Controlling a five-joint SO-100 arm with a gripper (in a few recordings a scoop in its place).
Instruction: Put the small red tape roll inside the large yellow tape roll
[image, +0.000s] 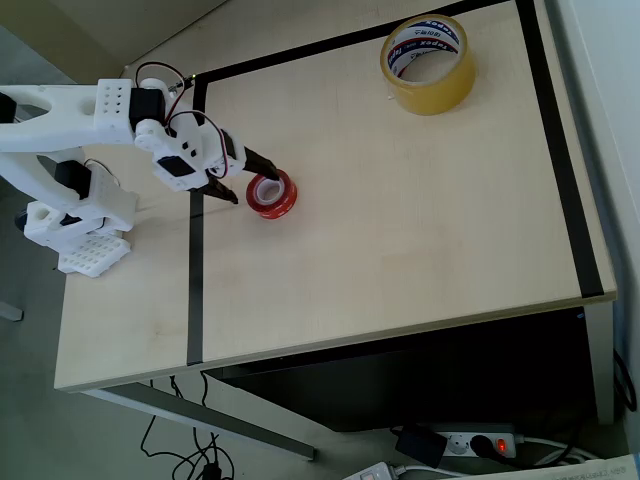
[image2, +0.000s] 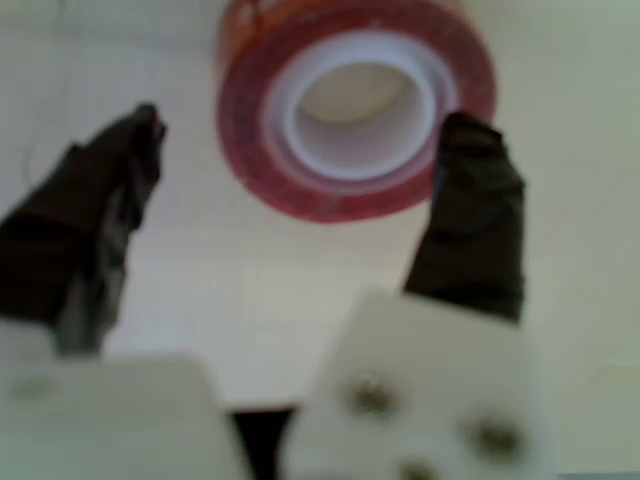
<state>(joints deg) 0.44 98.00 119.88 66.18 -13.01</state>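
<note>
Red tape roll (image2: 355, 105) blurred, top cut off, between spread fingers (image2: 470, 215).

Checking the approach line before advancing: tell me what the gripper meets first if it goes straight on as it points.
The gripper, jaws open, would likely meet the small red tape roll first; one finger already overlaps its rim, though depth is unclear.

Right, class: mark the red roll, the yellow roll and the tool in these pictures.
red roll (image: 272, 194), overhead view, on its top face.
yellow roll (image: 427, 63), overhead view, on its outer rim.
tool (image2: 300, 170), wrist view, midway between the two dark fingertips.
</note>
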